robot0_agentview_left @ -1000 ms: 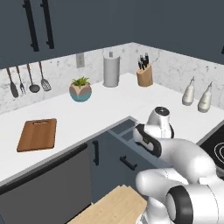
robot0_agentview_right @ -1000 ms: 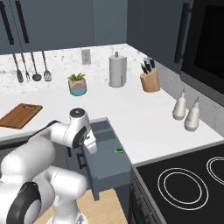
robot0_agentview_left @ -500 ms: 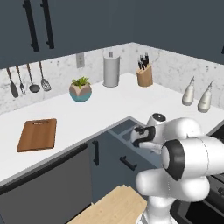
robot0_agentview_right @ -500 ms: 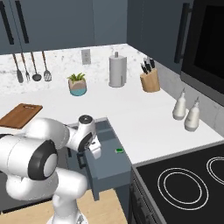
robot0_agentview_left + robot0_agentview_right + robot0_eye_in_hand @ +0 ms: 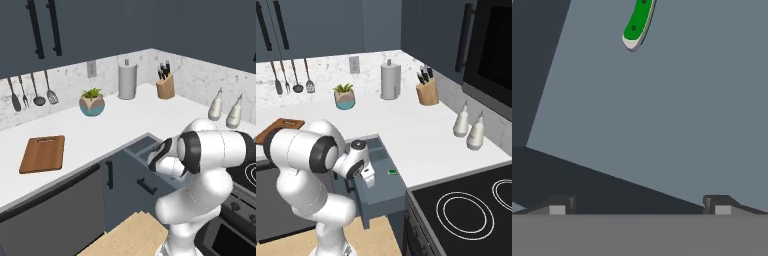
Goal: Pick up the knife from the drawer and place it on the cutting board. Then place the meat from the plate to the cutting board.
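2 fingertips: the gripper (image 5: 640, 206) stands with its jaws wide apart and nothing between them, looking down into the drawer (image 5: 381, 187).
Knife: the knife (image 5: 638, 23) lies flat on the drawer floor, ahead of the claw and apart from it; its green handle end shows at the top of the hand view, and the blade runs out of the picture.
Drawer walls: a dark wall crosses close under the fingertips and another rises at the left of them; a descent from here might strike a wall instead of the floor.
Aim risk: the knife is off the line between the tips, so closing now would likely catch nothing.
Grip risk: the handle is thin and lies flat; I judge that the tips could skid it along the floor or pinch only its end, letting it swing.
Cutting board: the cutting board (image 5: 43, 153) sits on the counter, well apart from the claw, so a weak hold could drop the knife on the way.
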Motion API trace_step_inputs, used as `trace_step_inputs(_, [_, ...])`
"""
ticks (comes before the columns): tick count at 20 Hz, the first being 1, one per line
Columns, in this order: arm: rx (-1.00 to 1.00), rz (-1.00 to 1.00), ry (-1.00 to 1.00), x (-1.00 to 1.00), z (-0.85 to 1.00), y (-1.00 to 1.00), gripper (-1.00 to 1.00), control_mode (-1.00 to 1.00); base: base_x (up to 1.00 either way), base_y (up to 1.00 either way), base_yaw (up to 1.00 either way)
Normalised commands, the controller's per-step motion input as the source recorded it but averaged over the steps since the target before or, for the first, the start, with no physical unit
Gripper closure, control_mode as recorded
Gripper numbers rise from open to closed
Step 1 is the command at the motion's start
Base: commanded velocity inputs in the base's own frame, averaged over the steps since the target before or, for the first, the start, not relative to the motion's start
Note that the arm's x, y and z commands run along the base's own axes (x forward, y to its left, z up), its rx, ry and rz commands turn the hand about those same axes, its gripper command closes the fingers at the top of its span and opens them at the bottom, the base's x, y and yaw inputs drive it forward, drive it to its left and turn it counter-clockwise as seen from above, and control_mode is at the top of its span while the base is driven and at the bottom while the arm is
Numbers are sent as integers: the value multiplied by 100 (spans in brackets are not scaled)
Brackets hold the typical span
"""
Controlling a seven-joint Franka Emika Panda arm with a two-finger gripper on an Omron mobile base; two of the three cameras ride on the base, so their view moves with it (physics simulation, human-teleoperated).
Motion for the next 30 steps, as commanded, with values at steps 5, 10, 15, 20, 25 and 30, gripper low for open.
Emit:
trace_step_inputs(5, [0,0,0,1,-37,-6,-100,-100,0,0,0])
trace_step_inputs(10, [3,0,3,-12,-32,14,-100,-100,0,0,0])
trace_step_inputs(15, [6,0,9,-49,-11,54,-100,-100,0,0,0])
trace_step_inputs(20, [3,0,9,-69,0,91,-100,-100,0,0,0])
trace_step_inputs(25, [0,0,11,-61,0,100,-100,-100,0,0,0])
trace_step_inputs(30, [0,0,15,-66,-2,100,-100,-100,0,0,0])
